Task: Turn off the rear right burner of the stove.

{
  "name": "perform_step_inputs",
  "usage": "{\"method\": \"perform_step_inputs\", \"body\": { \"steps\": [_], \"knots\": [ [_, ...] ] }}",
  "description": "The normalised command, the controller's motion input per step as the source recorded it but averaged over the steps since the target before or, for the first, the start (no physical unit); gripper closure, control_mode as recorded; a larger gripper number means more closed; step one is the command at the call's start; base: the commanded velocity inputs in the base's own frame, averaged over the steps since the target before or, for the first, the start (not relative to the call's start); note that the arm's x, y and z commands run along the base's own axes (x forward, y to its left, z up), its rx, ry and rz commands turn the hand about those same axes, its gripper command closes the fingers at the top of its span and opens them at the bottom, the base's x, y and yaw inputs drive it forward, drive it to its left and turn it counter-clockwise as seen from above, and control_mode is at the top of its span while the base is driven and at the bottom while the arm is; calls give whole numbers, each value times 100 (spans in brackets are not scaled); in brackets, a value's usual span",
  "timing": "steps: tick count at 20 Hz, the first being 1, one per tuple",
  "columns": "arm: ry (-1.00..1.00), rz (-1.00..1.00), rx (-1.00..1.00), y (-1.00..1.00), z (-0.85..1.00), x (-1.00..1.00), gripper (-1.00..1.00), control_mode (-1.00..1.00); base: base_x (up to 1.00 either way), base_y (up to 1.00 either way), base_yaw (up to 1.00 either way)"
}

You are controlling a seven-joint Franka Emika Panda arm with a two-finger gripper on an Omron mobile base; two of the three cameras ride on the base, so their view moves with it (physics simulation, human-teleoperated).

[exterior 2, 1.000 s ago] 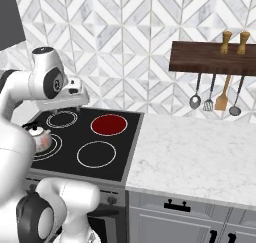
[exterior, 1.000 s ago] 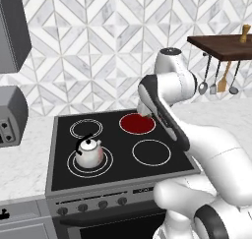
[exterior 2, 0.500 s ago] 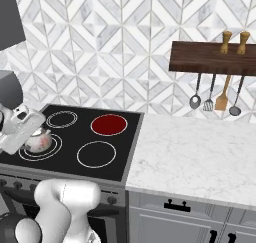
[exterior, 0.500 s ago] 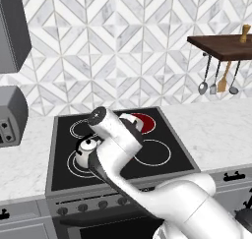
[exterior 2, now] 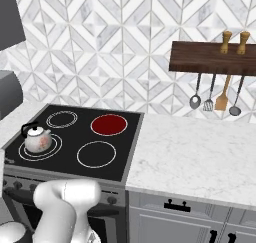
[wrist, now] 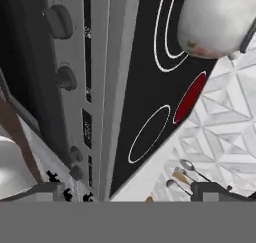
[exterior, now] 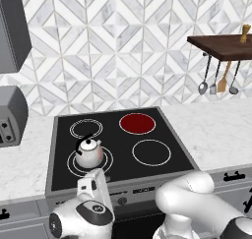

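The stove (exterior: 162,171) has a black glass top and a grey front with dark knobs (wrist: 59,21). Its rear right burner (exterior: 138,123) glows red, as it also does in the right base view (exterior 2: 109,124) and the hand view (wrist: 190,98). My arm is folded low in front of the stove. The gripper (exterior: 94,180) stands at the front left edge of the cooktop, just below the kettle. In the hand view the gripper (wrist: 130,191) is open, its tips far apart with nothing between them, and it looks along the knob row.
A white kettle (exterior: 89,154) sits on the front left double-ringed zone. A grey toaster oven (exterior: 11,116) stands on the left counter. Utensils (exterior 2: 215,101) hang under a wooden shelf (exterior 2: 212,58) over the marble counter (exterior 2: 195,152) on the right.
The arm has swung down from above the cooktop to a low place in front of the stove's left side. The rear right burner stays red.
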Motion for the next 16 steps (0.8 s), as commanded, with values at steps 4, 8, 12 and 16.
{"method": "perform_step_inputs", "body": {
  "steps": [4,8,12,16],
  "knots": [
    [-1,34,-45,32,-75,-18,-100,-100,0,0,0],
    [-9,23,-20,-3,-42,0,-100,-100,0,0,0],
    [-11,13,-13,0,-40,0,-100,-100,0,0,0],
    [-4,2,-3,0,-39,8,-100,-100,0,0,0]
  ]
}}
